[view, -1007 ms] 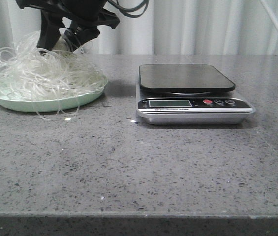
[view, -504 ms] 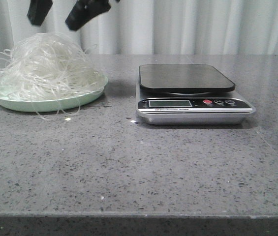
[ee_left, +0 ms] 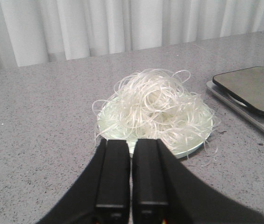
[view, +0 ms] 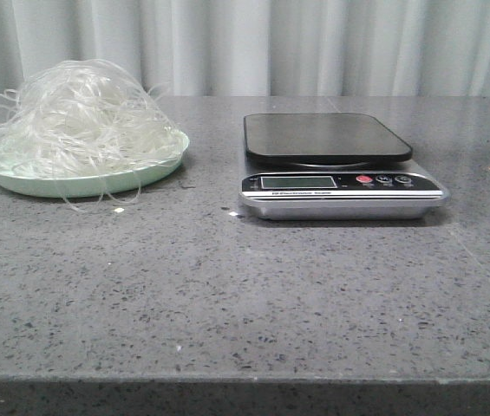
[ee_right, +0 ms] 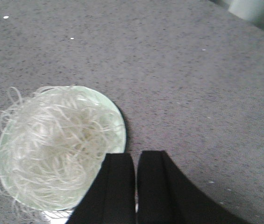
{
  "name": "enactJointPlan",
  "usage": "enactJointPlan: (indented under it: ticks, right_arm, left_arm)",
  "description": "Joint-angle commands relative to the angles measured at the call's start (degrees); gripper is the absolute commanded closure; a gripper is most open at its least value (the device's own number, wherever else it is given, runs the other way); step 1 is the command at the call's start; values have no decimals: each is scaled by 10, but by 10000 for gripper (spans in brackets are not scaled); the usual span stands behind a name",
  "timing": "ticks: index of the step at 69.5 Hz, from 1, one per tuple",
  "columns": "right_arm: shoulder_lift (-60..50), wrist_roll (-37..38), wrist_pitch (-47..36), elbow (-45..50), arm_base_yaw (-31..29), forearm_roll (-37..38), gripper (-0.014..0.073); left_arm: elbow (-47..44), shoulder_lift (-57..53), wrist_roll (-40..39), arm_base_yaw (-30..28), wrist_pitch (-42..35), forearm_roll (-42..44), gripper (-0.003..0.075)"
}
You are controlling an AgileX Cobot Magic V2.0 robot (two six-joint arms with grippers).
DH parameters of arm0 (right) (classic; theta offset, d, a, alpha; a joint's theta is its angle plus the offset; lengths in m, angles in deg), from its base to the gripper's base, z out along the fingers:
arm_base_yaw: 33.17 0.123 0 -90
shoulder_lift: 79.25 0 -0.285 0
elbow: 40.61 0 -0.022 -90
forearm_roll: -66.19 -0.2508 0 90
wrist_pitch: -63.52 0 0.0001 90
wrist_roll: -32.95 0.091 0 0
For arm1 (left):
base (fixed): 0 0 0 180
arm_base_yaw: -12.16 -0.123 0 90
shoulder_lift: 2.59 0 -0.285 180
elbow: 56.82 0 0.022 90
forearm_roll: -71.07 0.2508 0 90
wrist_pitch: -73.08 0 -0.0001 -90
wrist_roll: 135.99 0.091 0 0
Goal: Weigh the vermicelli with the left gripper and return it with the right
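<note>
The fluffy mound of thin, translucent whitish vermicelli (view: pixel 75 117) sits heaped on the shallow pale green round plate (view: pixel 84 180) at the left rear of the speckled grey stone desk (view: pixel 227 286). Loose loops hang over the plate rim and a few strands trail onto the desk in front. The mound stands taller and rounder than it did a second ago, when black fingers were pressing into its top.

The silver digital kitchen scale with a dark square platform (view: pixel 327 139) stands well apart to the right of the plate. Its platform is bare, and its position matches the earlier frames.

No arm appears in the front view now; half a second ago two black fingertips were at the top edge above the plate, and they have since gone out of frame.

In the wrist views, the left end effector (ee_left: pixel 131 175) is nearly closed, its fingers parted by a thin gap only, gripping nothing, above the desk near the plate. The right end effector (ee_right: pixel 136 184) is likewise almost closed and empty, above the plate edge.
</note>
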Motion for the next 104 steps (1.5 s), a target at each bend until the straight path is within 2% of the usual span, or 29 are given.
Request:
enactJointPlan:
  ticks: [1,17,31,32,48,68,104]
  right_arm:
    - [-51,-2,-24,-2,-23,16,440]
    - [-112,2,-70,116,-63,21,440]
    - [-202,2,-174,304,-114,21,440]
    - [-217,2,-188,338,-124,21,440]
    - [-342,2,-278,532,-202,21,440]
    - [-509,2,-367,711,-284,21,440]
    - [-808,2,-459,938,-299,21,440]
  left_arm:
    - [16,4,-6,-1,-43,1,583]
    - [16,4,-6,-1,-43,1,583]
    - [16,4,-6,-1,-43,1,583]
    - [16,4,-6,-1,-43,1,583]
    - [16,4,-6,-1,-43,1,583]
    - [16,4,-6,-1,-43,1,583]
    - [16,4,-6,-1,-43,1,583]
